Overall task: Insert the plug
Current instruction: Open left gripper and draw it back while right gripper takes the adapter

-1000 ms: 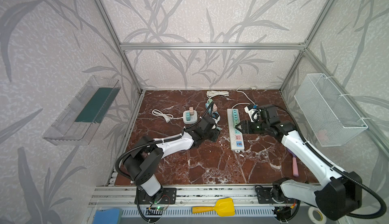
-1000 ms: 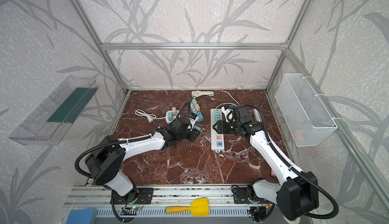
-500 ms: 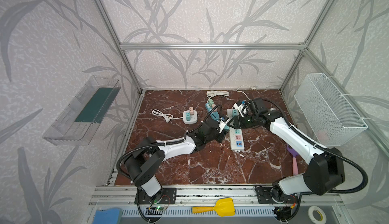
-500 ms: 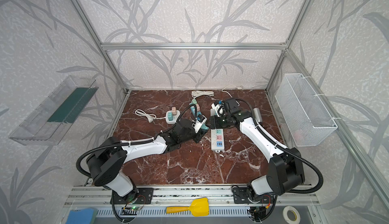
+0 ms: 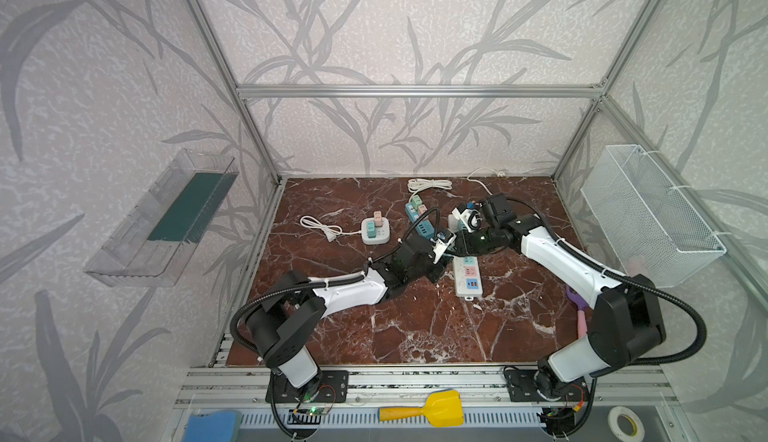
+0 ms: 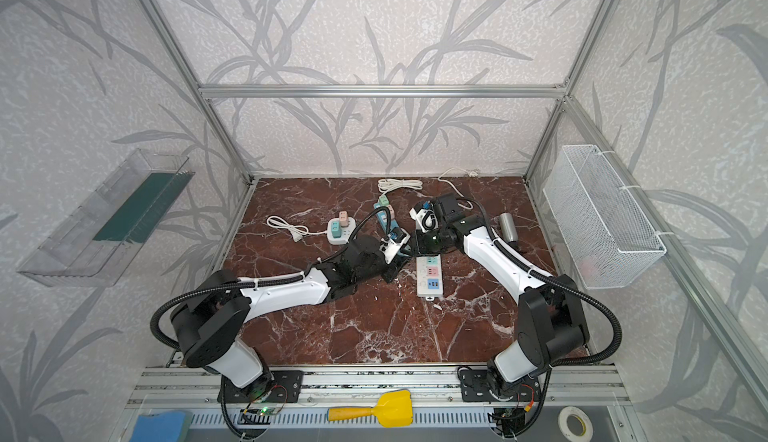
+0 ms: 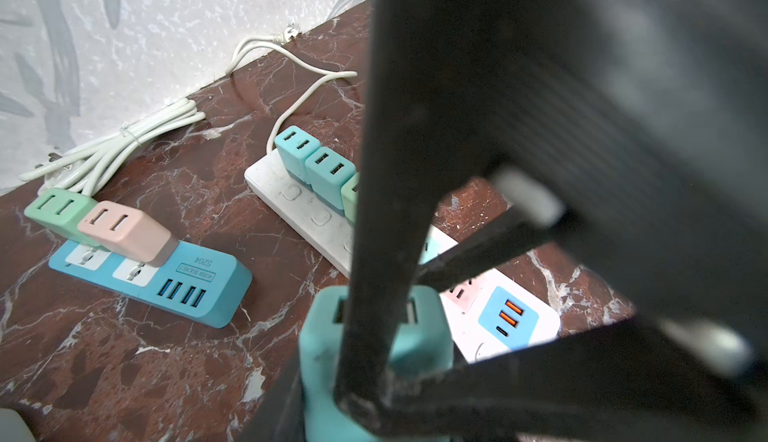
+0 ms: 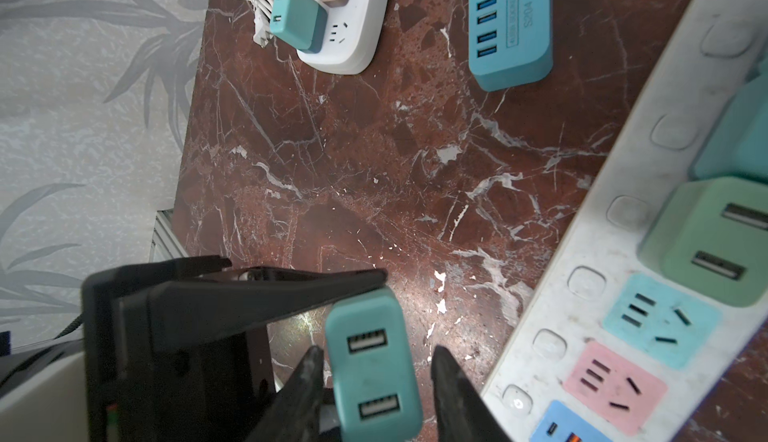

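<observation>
Closest to the right wrist camera, the teal plug (image 8: 374, 369) is held over the marble table (image 8: 374, 149) with its two USB ports facing the lens. The right gripper (image 8: 376, 352) stands with its jaws apart on either side of it, and a sliver of gap shows on each flank, so it has no hold yet. The left gripper (image 8: 370, 278) reaches in from the side with its jaws pinched together on the plug's far end, and it alone carries the plug. I judge this a hand-over in mid-air: the pick-up is done, while the transfer, the lining-up and the push into a socket are all left. Just beside the plug lies the white power strip (image 8: 565, 315), with a free teal socket (image 8: 660, 321) and a free pink socket (image 8: 615, 386); a green adapter (image 8: 715, 240) already sits farther along it. Beyond, a blue strip (image 8: 511, 37) and a white cube socket (image 8: 361, 53) carry adapters of their own, and a coiled white cable (image 7: 124, 141) lies by the back wall. The plug's prongs face away and cannot be seen, the left wrist view is mostly blocked by a blurred black gripper body, and in both top views the arms cover the meeting point
</observation>
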You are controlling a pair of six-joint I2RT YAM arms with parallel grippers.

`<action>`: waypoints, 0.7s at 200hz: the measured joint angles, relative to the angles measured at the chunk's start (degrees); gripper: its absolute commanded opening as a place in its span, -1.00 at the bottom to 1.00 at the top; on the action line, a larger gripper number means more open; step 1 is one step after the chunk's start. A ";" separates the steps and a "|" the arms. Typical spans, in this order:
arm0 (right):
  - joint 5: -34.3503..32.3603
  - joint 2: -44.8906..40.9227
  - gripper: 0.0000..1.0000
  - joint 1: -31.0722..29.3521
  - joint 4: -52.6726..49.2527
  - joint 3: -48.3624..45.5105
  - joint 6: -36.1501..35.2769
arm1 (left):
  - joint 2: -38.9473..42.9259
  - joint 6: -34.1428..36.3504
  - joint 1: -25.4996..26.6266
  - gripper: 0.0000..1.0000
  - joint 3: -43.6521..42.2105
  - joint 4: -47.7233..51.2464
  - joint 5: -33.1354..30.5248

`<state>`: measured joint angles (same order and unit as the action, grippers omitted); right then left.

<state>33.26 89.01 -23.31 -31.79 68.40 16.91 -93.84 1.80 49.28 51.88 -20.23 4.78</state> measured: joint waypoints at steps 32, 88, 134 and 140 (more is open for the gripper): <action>0.96 0.57 -0.44 0.13 0.81 -0.02 0.07 | 0.00 0.02 0.00 -0.38 0.00 0.07 -0.39; 2.23 0.74 -0.78 0.15 1.70 -0.44 -1.05 | 0.55 0.31 -0.26 0.20 -0.07 1.11 -0.79; -1.53 -0.31 -0.85 -0.28 2.47 -1.01 1.09 | 3.23 1.46 0.55 0.63 -1.16 0.85 -2.43; -2.73 -0.85 -0.85 -0.28 2.43 -1.16 1.16 | 4.07 1.46 0.57 0.67 -1.55 0.83 -2.78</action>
<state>30.52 88.16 -23.59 -29.36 67.24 18.06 -89.78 3.27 49.84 50.33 -19.40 2.00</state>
